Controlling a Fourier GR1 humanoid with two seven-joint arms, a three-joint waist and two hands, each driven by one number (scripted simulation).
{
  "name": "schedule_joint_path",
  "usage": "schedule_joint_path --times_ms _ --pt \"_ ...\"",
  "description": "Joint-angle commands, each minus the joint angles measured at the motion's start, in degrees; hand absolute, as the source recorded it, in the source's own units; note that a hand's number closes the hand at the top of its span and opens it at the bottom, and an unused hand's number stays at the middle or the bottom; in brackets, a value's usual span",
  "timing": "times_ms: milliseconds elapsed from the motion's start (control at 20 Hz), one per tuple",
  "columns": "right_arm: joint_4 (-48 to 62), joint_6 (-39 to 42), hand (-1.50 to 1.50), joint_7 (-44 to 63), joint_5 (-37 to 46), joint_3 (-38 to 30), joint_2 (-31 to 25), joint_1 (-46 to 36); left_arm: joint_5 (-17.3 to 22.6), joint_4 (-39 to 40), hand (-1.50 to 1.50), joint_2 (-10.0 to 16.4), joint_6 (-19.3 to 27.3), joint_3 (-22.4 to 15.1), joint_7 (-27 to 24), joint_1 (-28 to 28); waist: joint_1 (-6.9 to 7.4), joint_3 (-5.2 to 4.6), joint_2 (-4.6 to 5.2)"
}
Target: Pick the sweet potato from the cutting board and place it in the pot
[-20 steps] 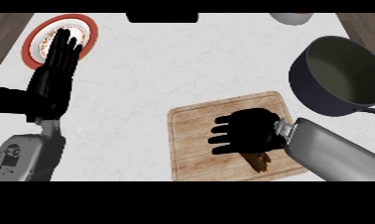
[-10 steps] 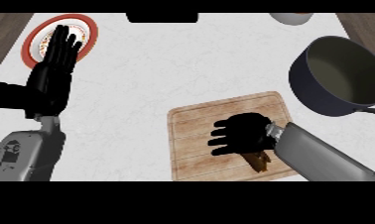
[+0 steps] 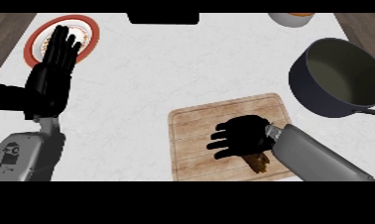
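Single head view, looking steeply down on the counter (image 3: pixel 183 67).

I see it from close above, facing away from my body. My left hand (image 3: pixel 53 77) enters at the lower left of the frame and my right hand (image 3: pixel 242 136) at the lower right, over the cutting board (image 3: pixel 194 129). The pot (image 3: pixel 307 89) is cut by the right edge, and the plate (image 3: pixel 92 32) sits upper left.

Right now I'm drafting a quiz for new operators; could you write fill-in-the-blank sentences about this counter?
The sweet potato lies on the wooden ____.
The pot stands on the ____ side of the counter.
The open left hand shows at the left, its fingers over a red-rimmed ____.
Missing words: cutting board; right; plate.
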Motion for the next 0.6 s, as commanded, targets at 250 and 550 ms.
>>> schedule_joint_path --times_ms 250,550 --pt "0.4 -4.7 1.50 -5.1 4.1 3.7 0.6 5.5 0.8 0.2 0.00 2.1 -2.4 2.3 0.0 0.5 -0.26 0.24 0.74" --pt "-4.6 -7.6 1.50 -4.4 5.2 -3.8 2.4 6.4 -2.4 -4.5 0.00 -2.4 1.6 -1.1 2.8 1.7 -0.36 0.26 0.65"
